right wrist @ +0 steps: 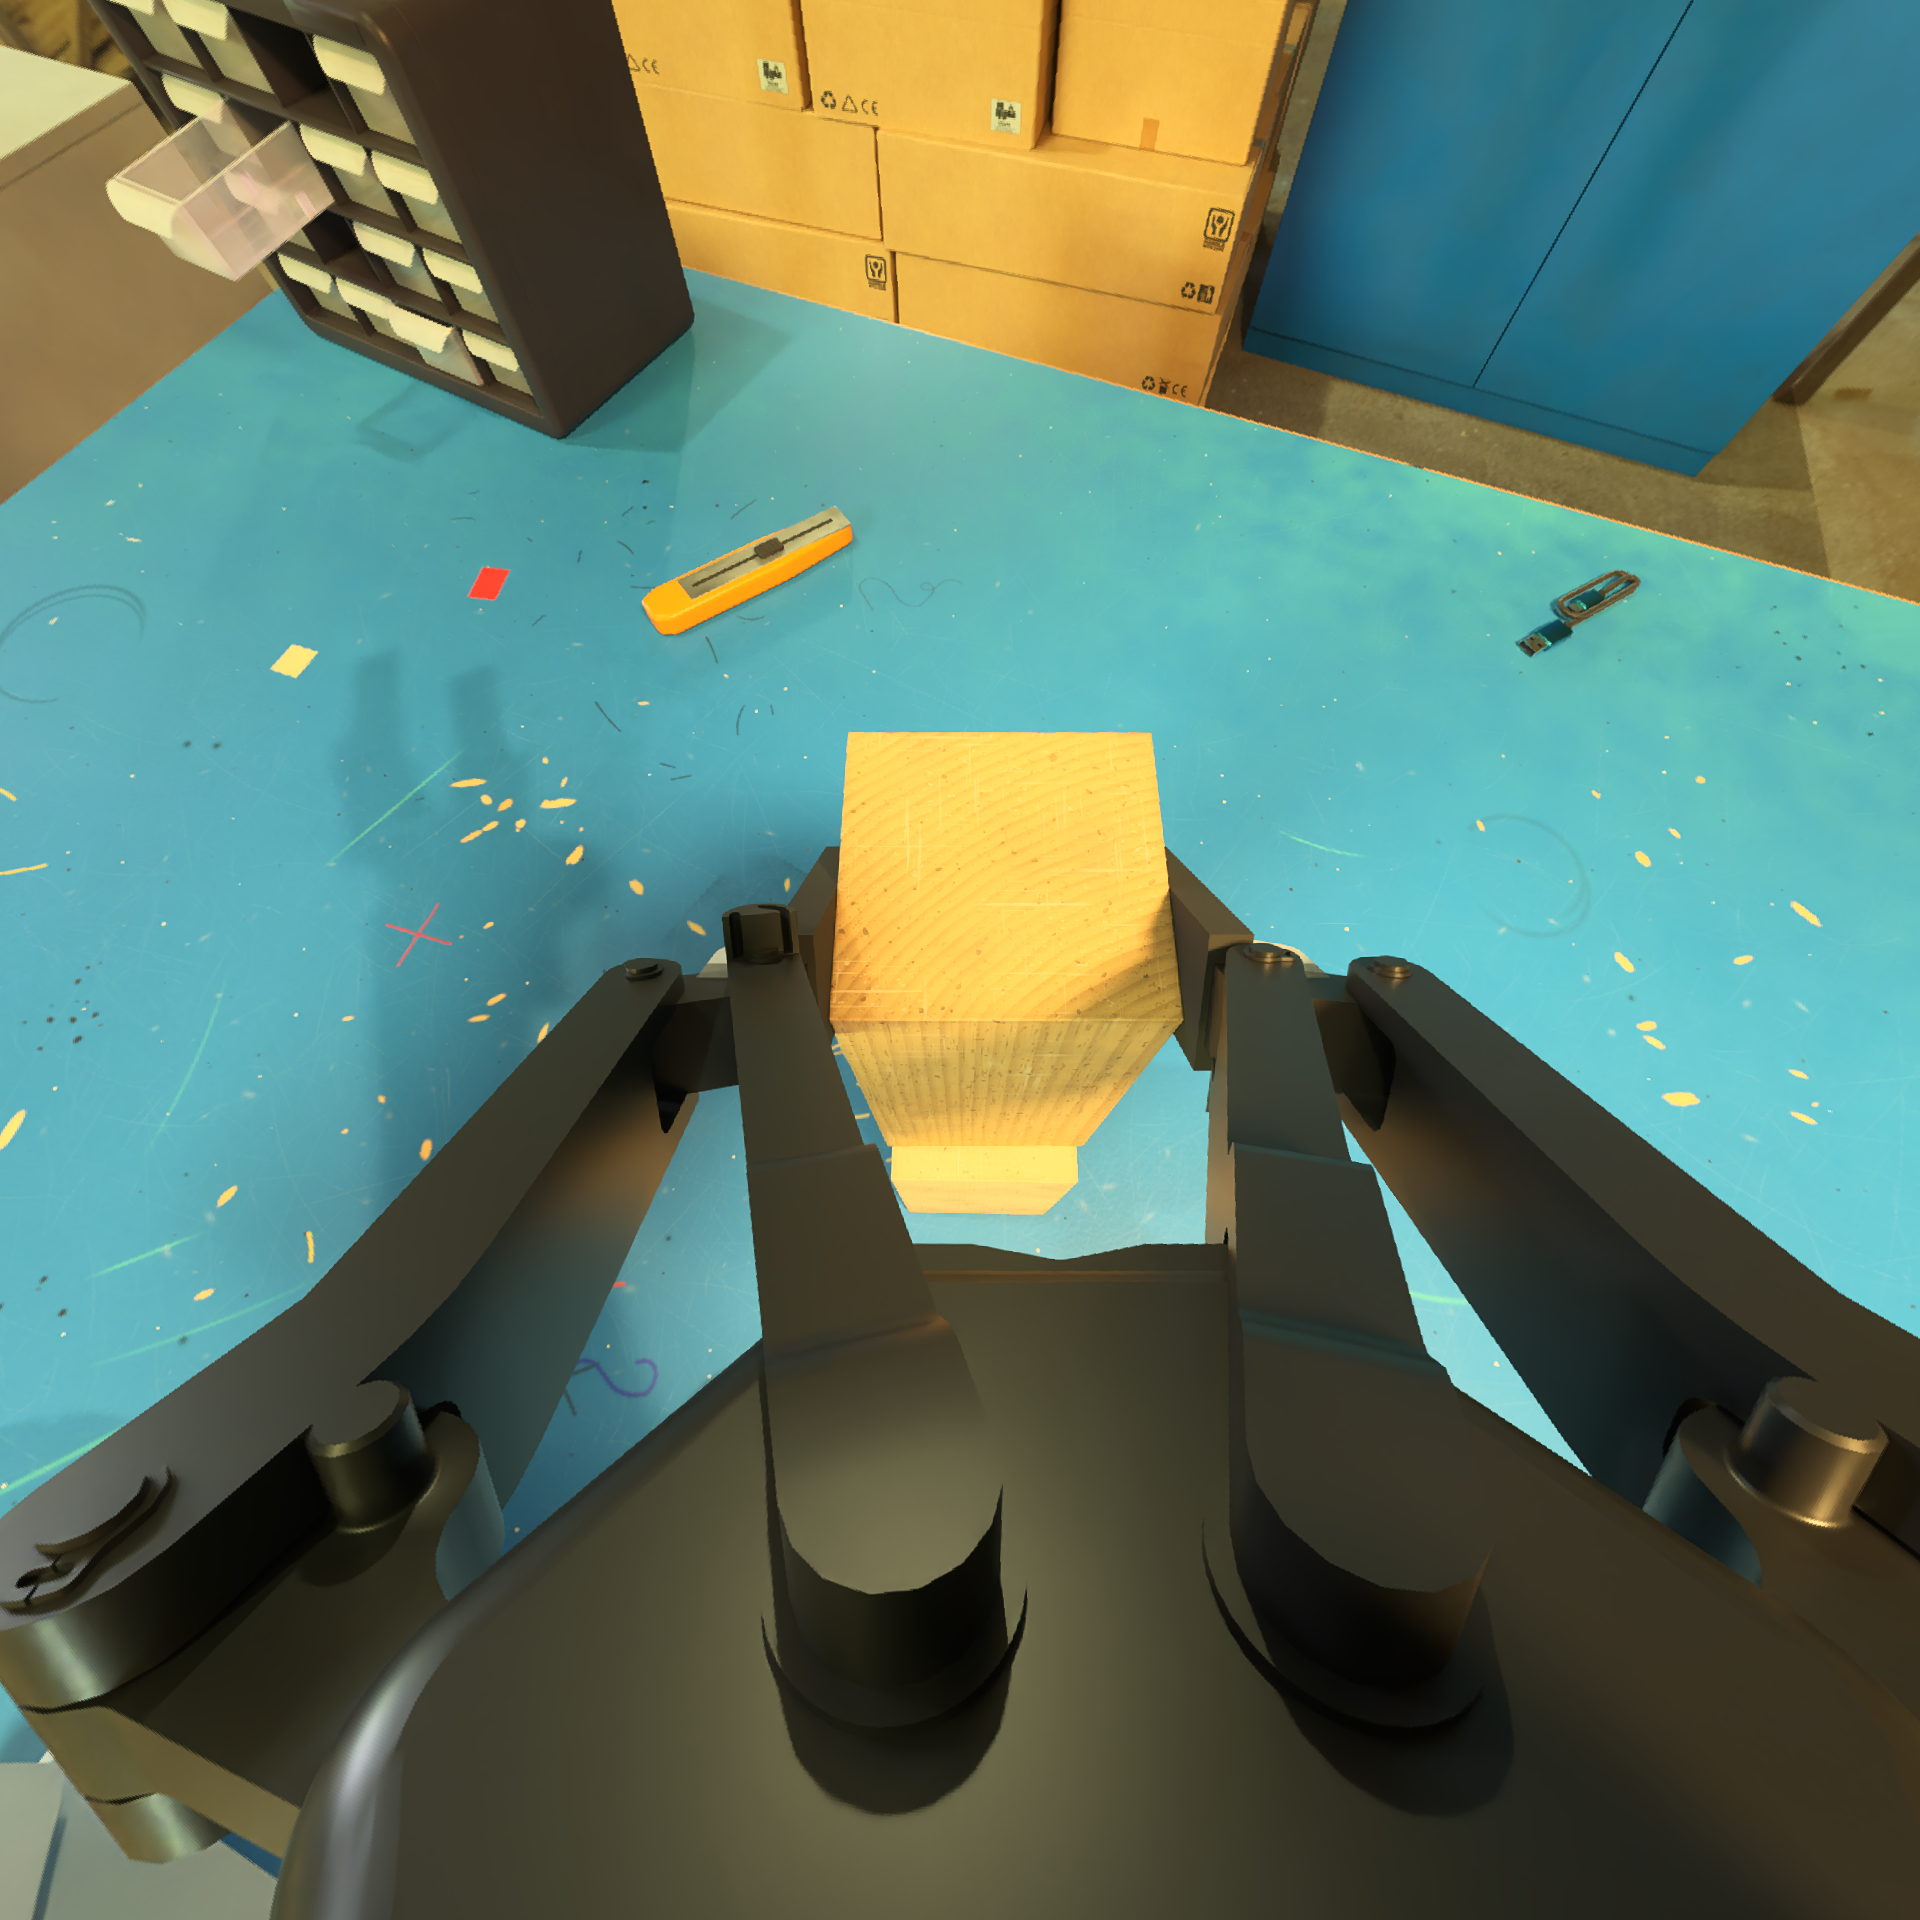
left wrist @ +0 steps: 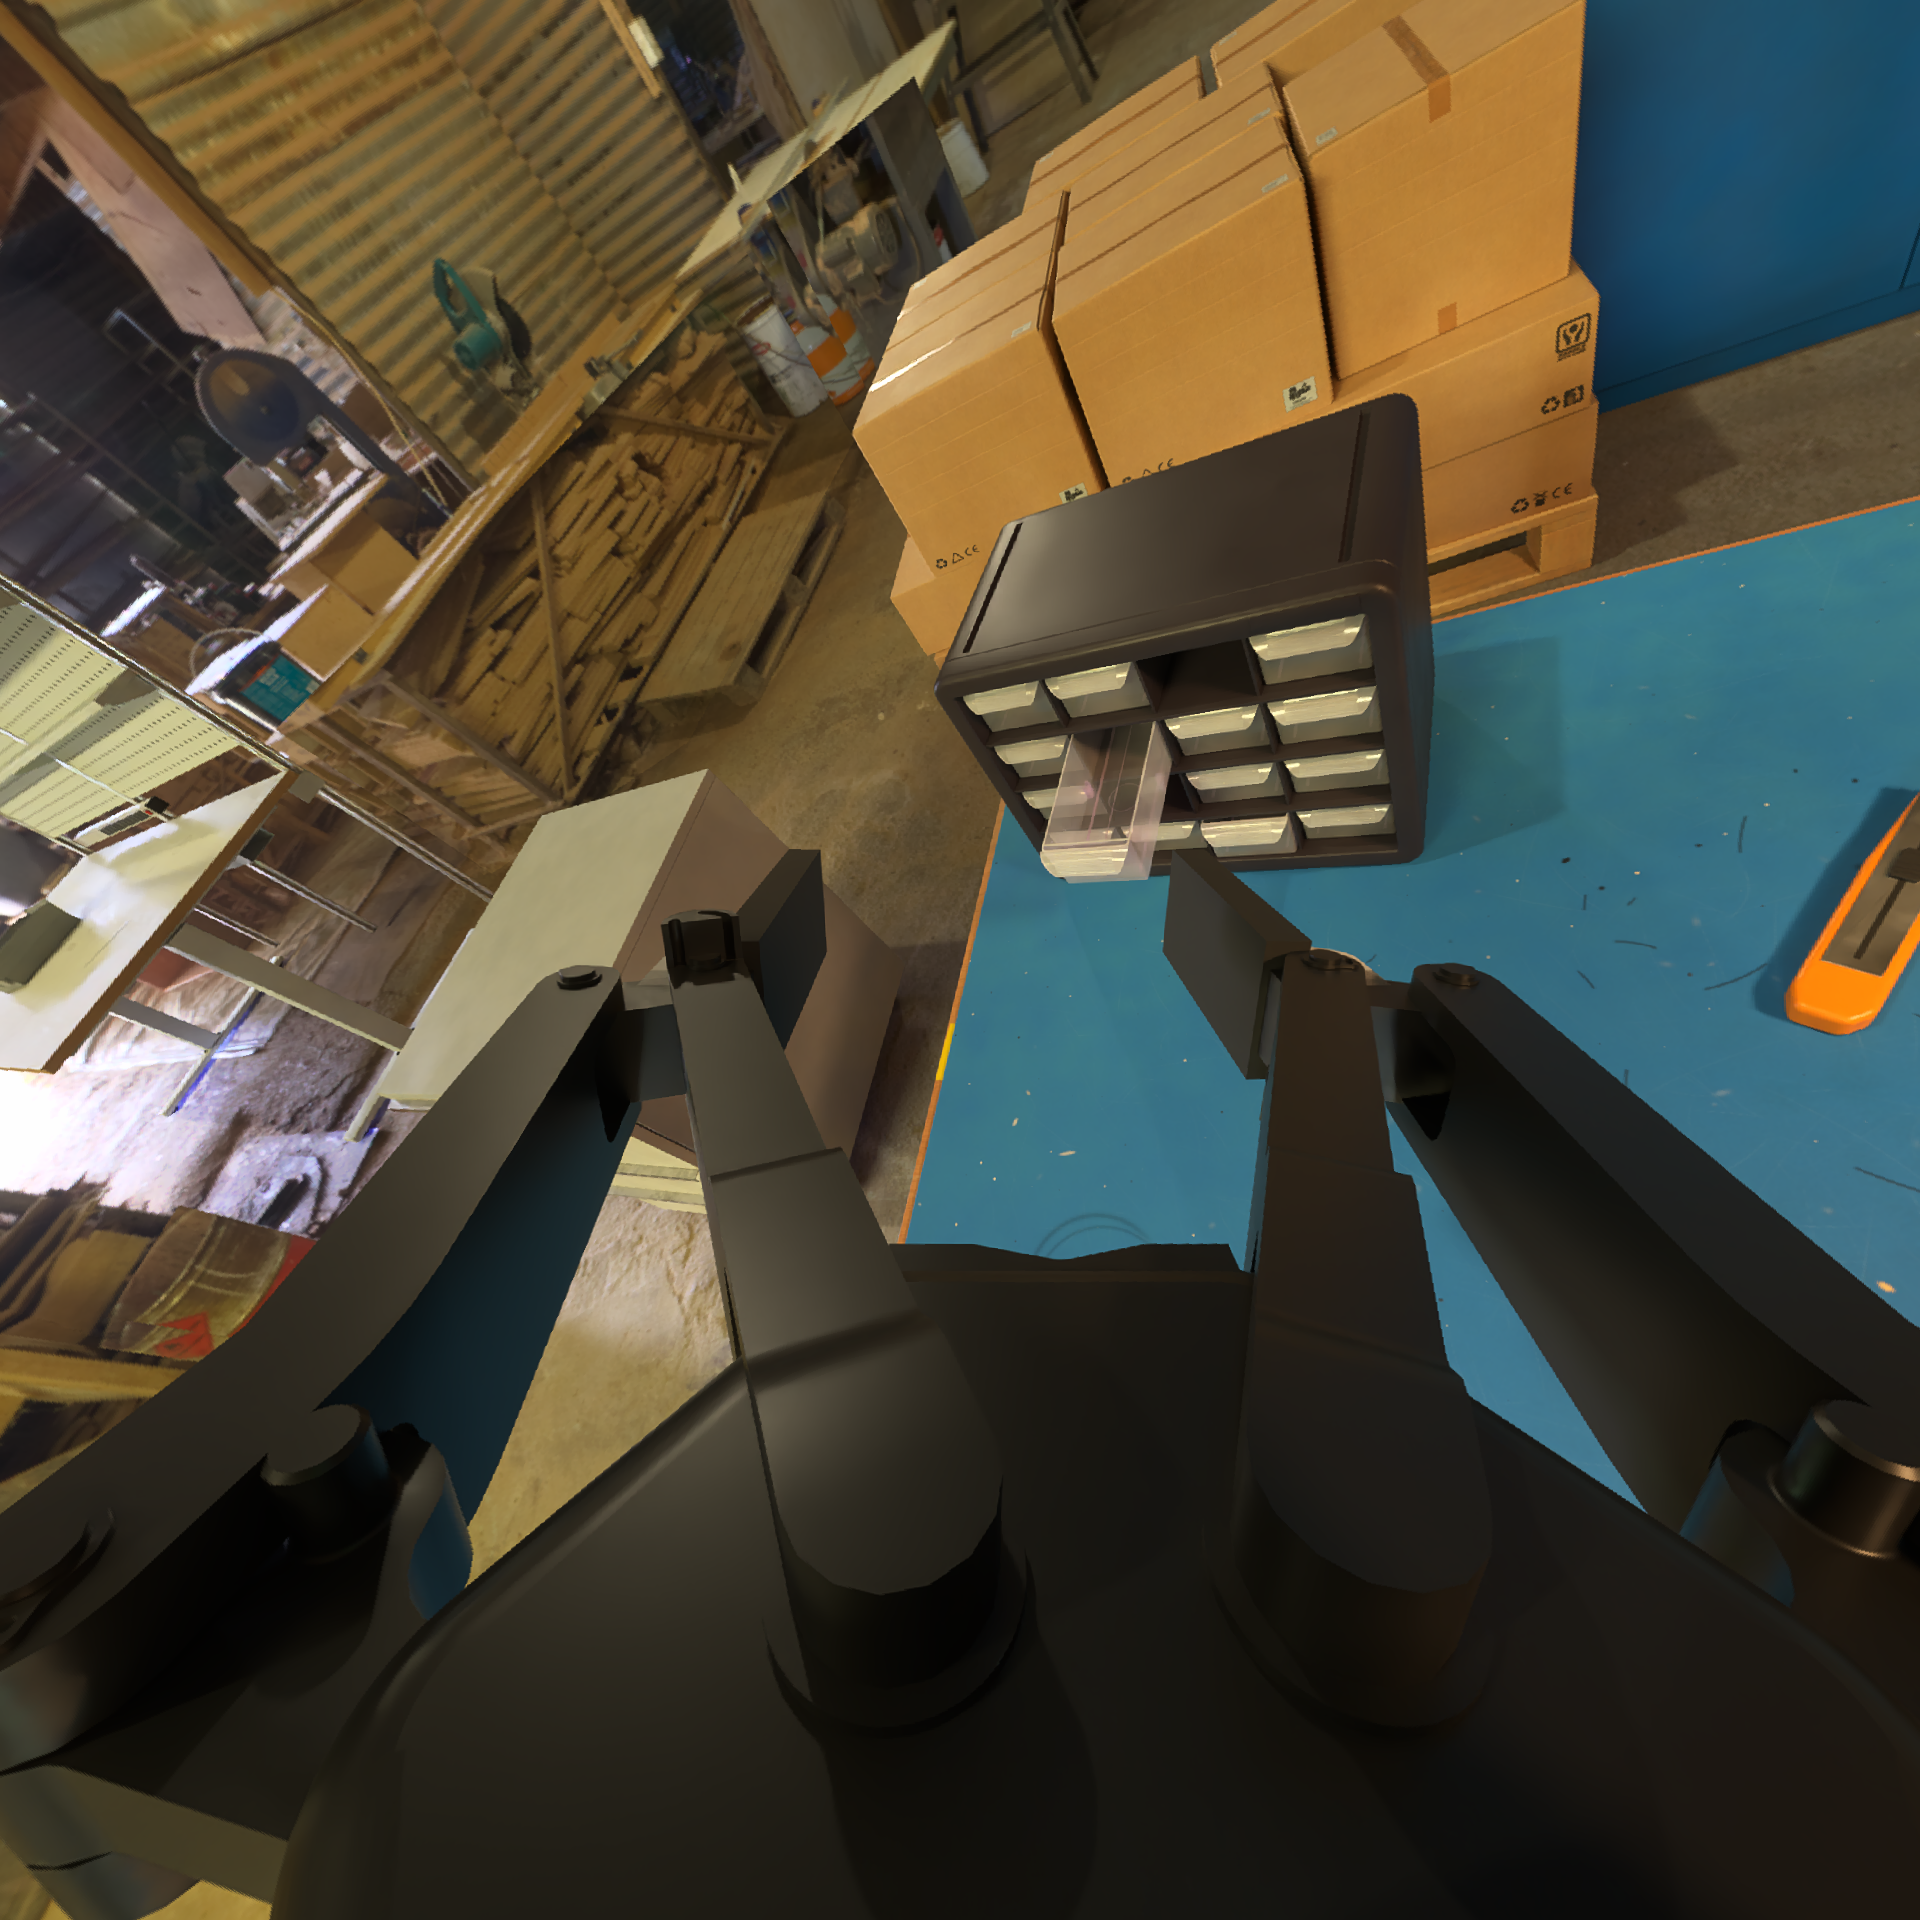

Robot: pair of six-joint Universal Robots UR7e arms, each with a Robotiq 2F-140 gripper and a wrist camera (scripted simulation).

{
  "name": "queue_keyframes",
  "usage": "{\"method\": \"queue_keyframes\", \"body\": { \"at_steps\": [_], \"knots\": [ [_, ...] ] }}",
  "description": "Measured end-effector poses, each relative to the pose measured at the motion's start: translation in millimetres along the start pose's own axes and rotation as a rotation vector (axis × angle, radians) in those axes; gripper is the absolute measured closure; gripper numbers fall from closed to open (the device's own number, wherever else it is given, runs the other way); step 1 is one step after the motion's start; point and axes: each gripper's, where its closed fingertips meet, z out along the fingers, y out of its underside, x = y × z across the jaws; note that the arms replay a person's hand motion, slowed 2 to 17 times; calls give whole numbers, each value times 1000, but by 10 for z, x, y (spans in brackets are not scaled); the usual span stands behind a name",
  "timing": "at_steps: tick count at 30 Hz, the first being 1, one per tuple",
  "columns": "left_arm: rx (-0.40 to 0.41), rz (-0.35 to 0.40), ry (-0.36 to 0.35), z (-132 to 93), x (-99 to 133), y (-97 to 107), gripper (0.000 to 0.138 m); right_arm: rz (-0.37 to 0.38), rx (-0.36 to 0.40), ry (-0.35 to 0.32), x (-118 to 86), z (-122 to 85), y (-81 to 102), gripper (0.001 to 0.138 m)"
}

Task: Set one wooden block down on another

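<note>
In the right wrist view my right gripper (right wrist: 1003, 935) is shut on a light wooden block (right wrist: 1003, 883), its fingers pressed on the block's left and right sides. Directly under it a second wooden block (right wrist: 982, 1179) shows on the blue table (right wrist: 1351, 748), mostly hidden by the held one. I cannot tell whether the two blocks touch. In the left wrist view my left gripper (left wrist: 1003, 935) is open and empty, over the table's left edge (left wrist: 940, 1039), pointing at the drawer cabinet. No block shows in that view.
A dark drawer cabinet (right wrist: 488, 208) with one clear drawer pulled out stands at the table's far left; it also shows in the left wrist view (left wrist: 1195, 582). An orange utility knife (right wrist: 748, 571) and a small USB stick (right wrist: 1579, 613) lie beyond the blocks. Cardboard boxes (right wrist: 987, 187) stand behind the table.
</note>
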Motion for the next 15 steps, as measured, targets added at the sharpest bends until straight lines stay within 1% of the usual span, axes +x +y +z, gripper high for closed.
{"method": "queue_keyframes", "body": {
  "at_steps": [15],
  "knots": [
    [-1,-4,4,1,9,21,52,1,0,1,-1,0,0,70]
  ]
}}
